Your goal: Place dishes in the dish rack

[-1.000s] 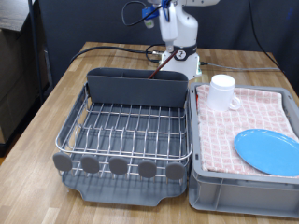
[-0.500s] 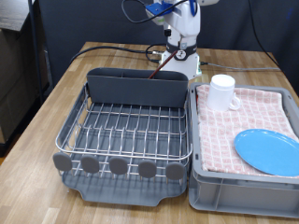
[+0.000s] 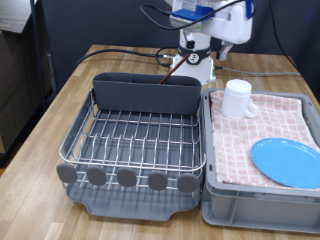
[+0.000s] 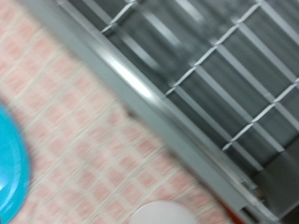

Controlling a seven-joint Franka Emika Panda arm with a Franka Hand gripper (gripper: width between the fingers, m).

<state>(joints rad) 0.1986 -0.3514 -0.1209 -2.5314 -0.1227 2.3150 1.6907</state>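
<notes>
The dish rack (image 3: 140,140), silver wire on a dark grey tray, stands at the exterior view's left with nothing on its wires. The white mug (image 3: 237,98) and the light-blue plate (image 3: 288,162) lie on the checked cloth in the grey crate at the right. My gripper (image 3: 204,40) hangs high at the top, above the gap between the rack's back compartment and the mug, holding nothing that shows. The blurred wrist view shows the rack wires (image 4: 220,65), the plate's edge (image 4: 7,177) and the mug's upturned bottom, but no fingers. The wooden spoon sticks up from the rack's back compartment.
The grey crate (image 3: 235,205) with the red-and-white checked cloth (image 3: 260,135) sits tight against the rack's right side. The rack's tall grey back compartment (image 3: 145,95) stands at the far end. Cables run behind it on the wooden table (image 3: 50,120).
The arm has swung from above the rack's back compartment towards the exterior view's right, towards the crate, and the hand has turned. Mug and plate have not moved.
</notes>
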